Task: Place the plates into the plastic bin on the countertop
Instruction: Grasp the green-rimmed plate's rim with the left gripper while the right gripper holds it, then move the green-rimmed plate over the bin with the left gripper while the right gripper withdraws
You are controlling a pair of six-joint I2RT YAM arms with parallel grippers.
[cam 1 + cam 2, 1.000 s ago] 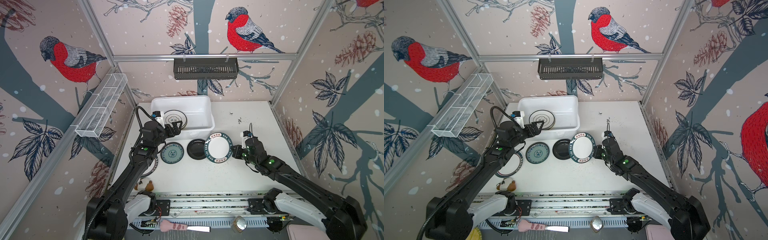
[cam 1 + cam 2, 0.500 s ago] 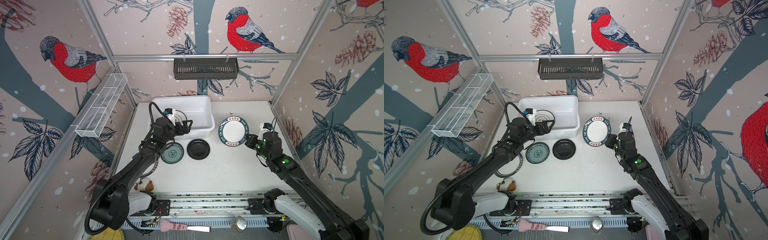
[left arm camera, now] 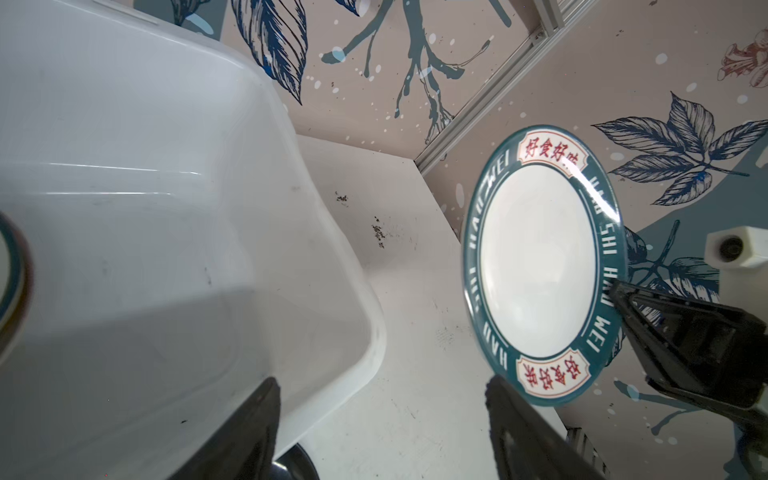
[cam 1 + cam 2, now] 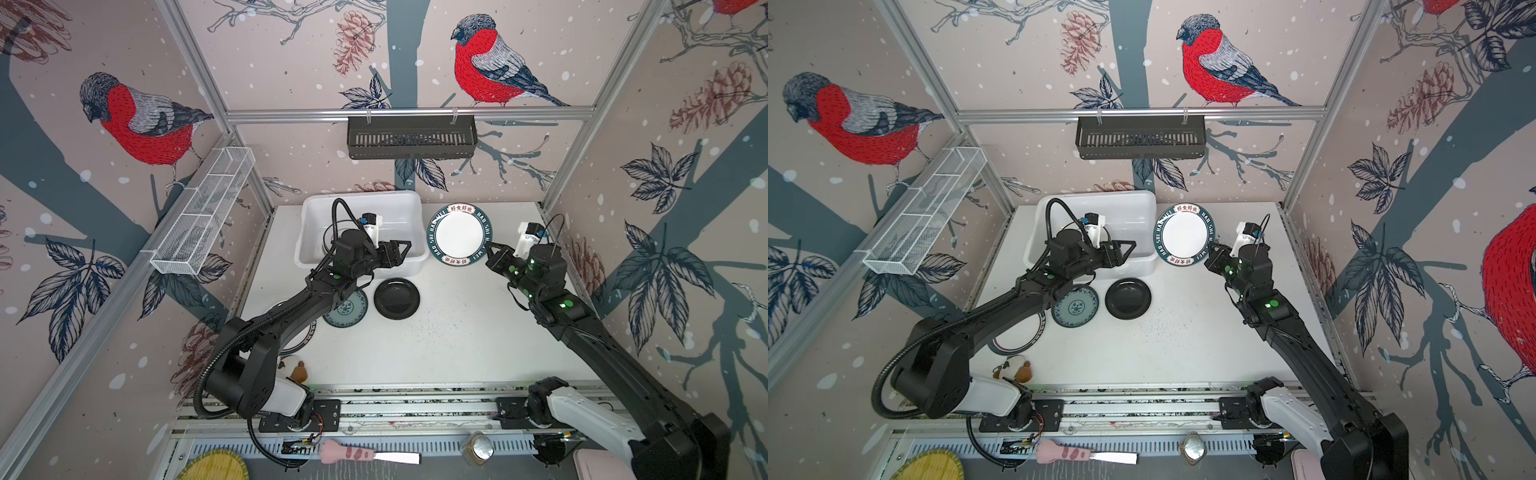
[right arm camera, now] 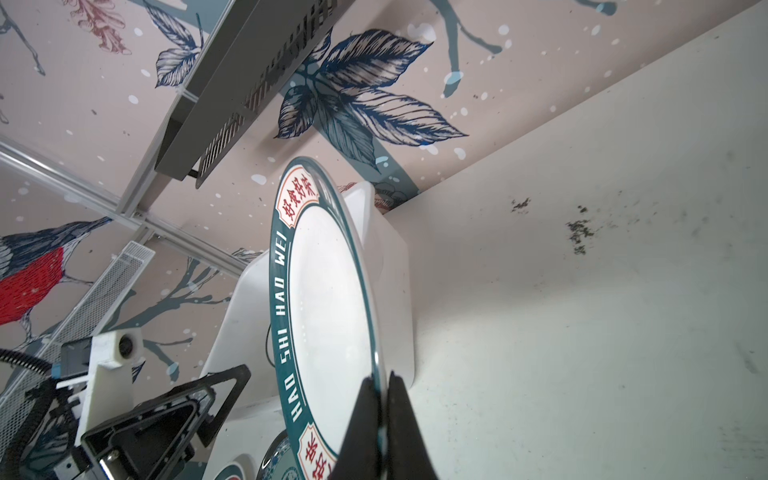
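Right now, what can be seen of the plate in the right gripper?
The plate is round, glossy, white in the middle, with a dark teal rim bearing white letters and two cream panels of red characters. It hangs tilted almost upright, beside the bin. The right gripper pinches its rim; nothing else seems to touch it.

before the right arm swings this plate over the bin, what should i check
1. Grip: ok. The right gripper is shut on the lettered-rim plate at its rim.
2. Plate free: ok. It is tilted in the air beside the plastic bin.
3. Path: not ok. The left gripper, open, hangs over the bin's front right corner, facing the plate.
4. Room: ok. Bare bin floor shows.
5. Black plate and teal patterned plate: ok, flat on the countertop in front of the bin.
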